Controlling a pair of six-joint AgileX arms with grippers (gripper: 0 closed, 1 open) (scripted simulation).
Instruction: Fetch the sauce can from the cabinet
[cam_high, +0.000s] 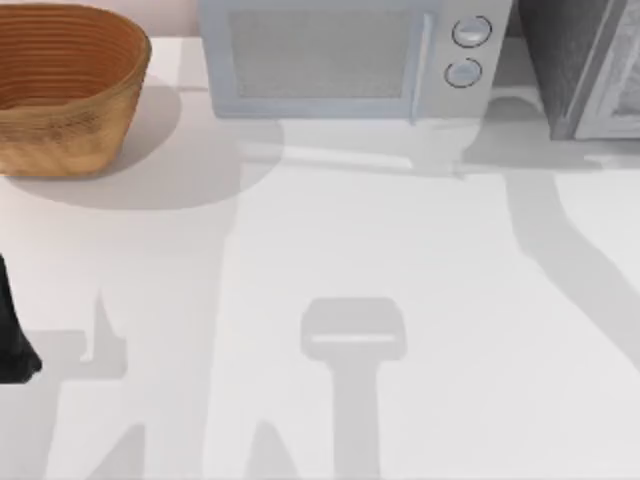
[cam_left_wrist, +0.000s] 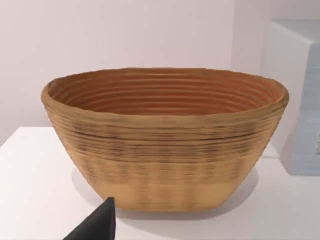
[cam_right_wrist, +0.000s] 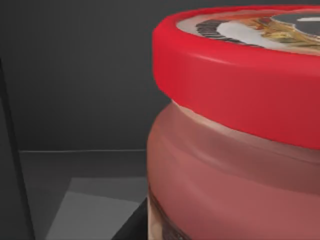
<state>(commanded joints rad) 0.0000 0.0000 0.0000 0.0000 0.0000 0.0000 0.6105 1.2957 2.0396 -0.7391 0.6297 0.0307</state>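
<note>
My right wrist camera sits very close to the sauce can (cam_right_wrist: 235, 150): its red rim and labelled top loom just ahead, inside the dark grey interior of the cabinet (cam_right_wrist: 75, 75). A dark sliver crosses beneath the can, but I cannot tell whether the right jaws are wide, narrow or closed on it.

From above, the cabinet (cam_high: 575, 60) stands at the table's far right corner, just right of the pale microwave (cam_high: 340, 55) with its 2 round knobs.

My left arm (cam_high: 12, 330) is parked at the left edge of the white table (cam_high: 400, 250). A woven basket (cam_left_wrist: 165, 140) stands just ahead of 1 dark left fingertip (cam_left_wrist: 100, 225); the left jaws' spread I cannot tell.
</note>
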